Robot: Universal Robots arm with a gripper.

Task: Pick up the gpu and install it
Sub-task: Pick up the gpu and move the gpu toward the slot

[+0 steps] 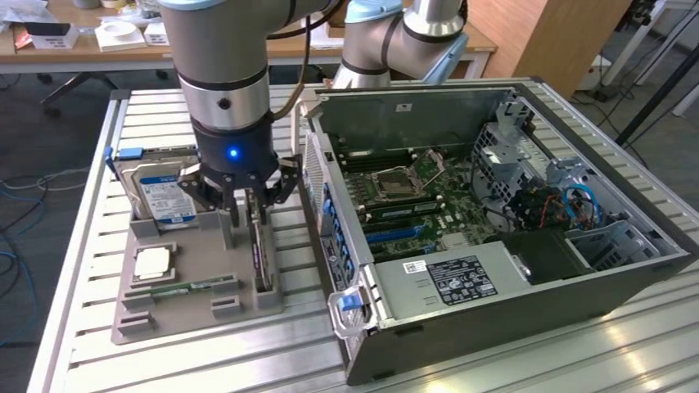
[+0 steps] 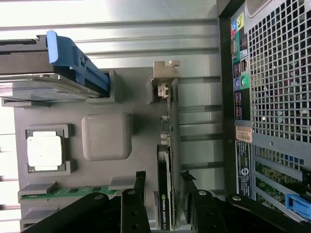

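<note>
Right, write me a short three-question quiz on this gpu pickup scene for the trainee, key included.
1. True or false: the gpu stands on edge in the gray holder tray.
2. Multiple choice: the gripper has its fingers on either side of which part? A) the hard drive B) the gpu C) the memory stick
3. Short answer: on which side of the exterior view is the open computer case?
Key: 1 true; 2 B; 3 the exterior view's right.
</note>
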